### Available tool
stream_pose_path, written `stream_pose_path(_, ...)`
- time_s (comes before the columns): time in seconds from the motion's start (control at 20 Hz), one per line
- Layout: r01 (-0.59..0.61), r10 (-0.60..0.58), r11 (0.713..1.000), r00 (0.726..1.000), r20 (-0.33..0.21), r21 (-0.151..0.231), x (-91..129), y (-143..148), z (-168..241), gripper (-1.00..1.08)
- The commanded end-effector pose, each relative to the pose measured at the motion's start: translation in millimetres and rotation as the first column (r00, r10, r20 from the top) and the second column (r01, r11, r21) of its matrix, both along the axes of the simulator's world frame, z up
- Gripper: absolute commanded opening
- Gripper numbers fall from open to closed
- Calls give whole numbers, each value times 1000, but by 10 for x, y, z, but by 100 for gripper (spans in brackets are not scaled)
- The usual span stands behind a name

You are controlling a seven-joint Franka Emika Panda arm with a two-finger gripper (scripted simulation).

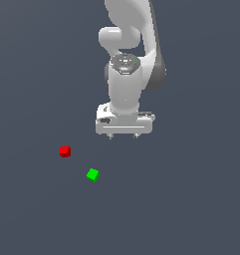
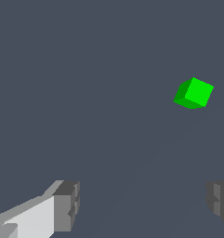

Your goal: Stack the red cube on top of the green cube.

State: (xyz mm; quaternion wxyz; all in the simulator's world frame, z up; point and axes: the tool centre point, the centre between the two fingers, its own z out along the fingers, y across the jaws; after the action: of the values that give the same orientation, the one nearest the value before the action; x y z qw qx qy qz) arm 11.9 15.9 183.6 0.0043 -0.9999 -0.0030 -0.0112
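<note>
The red cube lies on the dark grey floor at the exterior view's left. Close to it, a little nearer the camera and further right, rests the green cube, also visible in the wrist view. The two cubes are apart, not touching. My gripper hangs above the floor to the right of both cubes, pointing down. Its fingers are spread wide with nothing between them. The red cube is out of the wrist view.
The white arm rises behind the gripper to the top of the exterior view. Plain dark grey floor surrounds everything; no other objects show.
</note>
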Motion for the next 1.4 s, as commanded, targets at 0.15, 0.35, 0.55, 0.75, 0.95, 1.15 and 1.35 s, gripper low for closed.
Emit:
stream_pose_path(0.15,-1,1,1000,1000,0,0,-5,-26,-10,100)
stream_pose_path(0.35,-8,8,1000,1000,-1,-1,-26,-140,-56,100)
stream_pose_path(0.55,-19,19,1000,1000,-3,-1,-61,-344,-138,100)
stream_pose_path(0.75,-36,36,999,999,-5,-2,-107,-639,-255,100)
stream_pose_path(0.95,-57,57,998,998,-8,-4,-157,-1025,-408,100)
stream_pose_path(1.15,-82,82,997,997,-11,-5,-200,-1458,-580,100)
stream_pose_path(1.35,-105,105,994,994,-15,-6,-226,-1888,-749,100)
